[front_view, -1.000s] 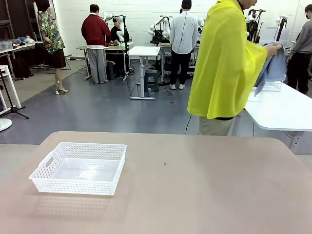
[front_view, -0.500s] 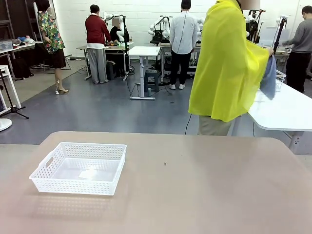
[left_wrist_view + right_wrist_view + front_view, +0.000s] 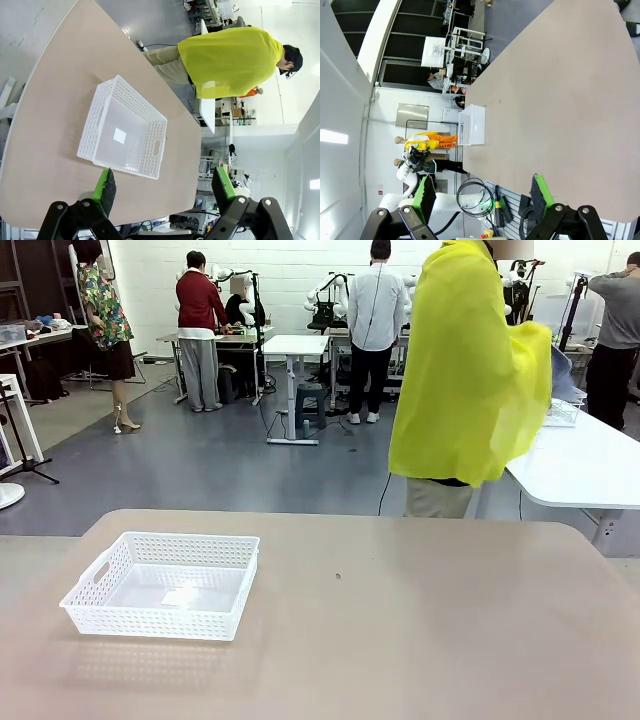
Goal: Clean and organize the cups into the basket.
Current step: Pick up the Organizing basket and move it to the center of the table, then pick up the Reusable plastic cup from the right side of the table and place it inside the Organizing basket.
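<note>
Basket [image 3: 150,620] upright on counter [image 3: 420,630]; pale square on its floor (perhaps a label). Left end effector [image 3: 163,176] raised near basket, spread wide. Right end effector [image 3: 481,181] spread, well apart from basket.

The left claw [image 3: 163,176] and right claw [image 3: 480,181] are black with green pads [image 3: 103,183].

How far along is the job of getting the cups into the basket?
Done: nothing, the basket holds no cup. In hand: nothing, the left pincer and right pincer are open and hold nothing; the person in yellow faces a neighbouring white table. Left: every cup has yet to go in.
</note>
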`<state>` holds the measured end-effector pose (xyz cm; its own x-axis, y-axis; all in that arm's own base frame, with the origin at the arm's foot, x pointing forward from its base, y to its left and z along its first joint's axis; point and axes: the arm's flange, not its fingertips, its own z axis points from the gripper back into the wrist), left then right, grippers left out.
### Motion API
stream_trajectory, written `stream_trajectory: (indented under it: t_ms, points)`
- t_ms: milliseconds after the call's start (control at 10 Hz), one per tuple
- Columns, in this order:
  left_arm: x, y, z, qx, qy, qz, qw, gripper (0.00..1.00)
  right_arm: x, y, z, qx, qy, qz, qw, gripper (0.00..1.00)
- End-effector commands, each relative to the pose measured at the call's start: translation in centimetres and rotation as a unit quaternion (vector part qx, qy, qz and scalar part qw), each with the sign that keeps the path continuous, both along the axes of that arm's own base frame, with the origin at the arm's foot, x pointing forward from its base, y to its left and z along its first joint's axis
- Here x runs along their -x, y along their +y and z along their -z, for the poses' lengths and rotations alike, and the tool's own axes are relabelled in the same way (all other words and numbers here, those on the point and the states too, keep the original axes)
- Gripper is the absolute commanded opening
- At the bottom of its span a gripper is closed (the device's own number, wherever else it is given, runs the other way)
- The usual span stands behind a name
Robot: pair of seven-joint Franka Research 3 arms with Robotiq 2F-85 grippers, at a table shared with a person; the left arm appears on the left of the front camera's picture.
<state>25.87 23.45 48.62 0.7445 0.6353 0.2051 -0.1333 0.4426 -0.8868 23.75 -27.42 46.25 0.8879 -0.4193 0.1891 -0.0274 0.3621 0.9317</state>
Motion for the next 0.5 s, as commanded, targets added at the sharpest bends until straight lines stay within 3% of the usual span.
stream_trajectory:
  t_ms: [0, 400]
  points:
    - [-0.12, -0.02, 0.08, 0.004, -0.003, 0.003, 1.0, 1.0, 0.11, 0.15, 0.05, -0.004, -0.005, -0.002, 1.0, 1.0]
    - [-0.12, -0.02, 0.08, 0.004, -0.003, 0.003, 1.0, 1.0, 0.11, 0.15, 0.05, -0.004, -0.005, -0.002, 1.0, 1.0]
